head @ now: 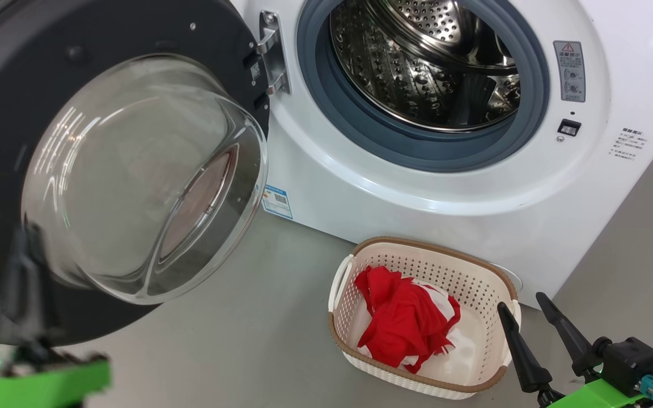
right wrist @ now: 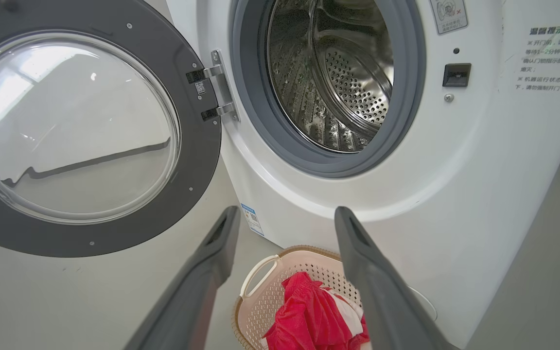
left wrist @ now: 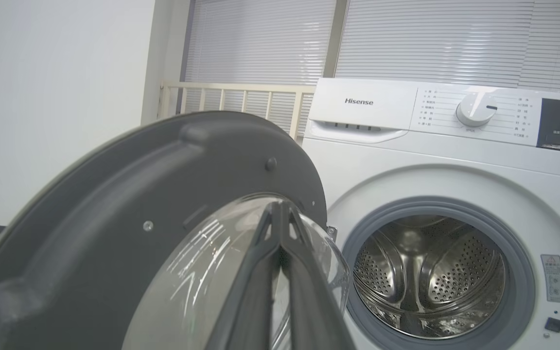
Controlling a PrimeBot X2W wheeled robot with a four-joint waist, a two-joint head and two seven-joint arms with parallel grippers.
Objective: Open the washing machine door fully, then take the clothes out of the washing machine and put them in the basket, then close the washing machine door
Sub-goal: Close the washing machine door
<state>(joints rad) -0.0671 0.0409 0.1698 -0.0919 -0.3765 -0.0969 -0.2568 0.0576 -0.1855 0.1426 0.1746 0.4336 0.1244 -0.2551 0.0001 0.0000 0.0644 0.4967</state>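
Far left: door (head: 134,170), swung wide on its hinge (head: 272,54), glass bowl bulging out toward the robot. Leaves the mouth fully clear, as unloading needs. Low against its dark inner rim, left gripper (left wrist: 280,210), blurred in the head view. In the left wrist view, fingers (left wrist: 251,291) pressed flat together with nothing between them. Seems meant as one blunt pusher for swinging the door home. Cannot tell whether touching rim or glass yet.

Centre: washing machine (head: 417,198), grey ring and steel drum (head: 423,62) bare, no red inside as far as visible. Reads as unloading done.

Below, on the floor just before the machine's front: basket (head: 434,249), set close under the opening for a short drop. Inside, clothes (head: 406,320) in a loose red and white heap, lying below the rim.

Lower right: right gripper (head: 522,304), fingers spread wide, holding nothing, tips just beside the basket's right edge. Looks parked clear of the door's arc.

Only the closing left to do. Risk: shut fingers sliding off the curved glass. Flat rim likely a surer place to push.
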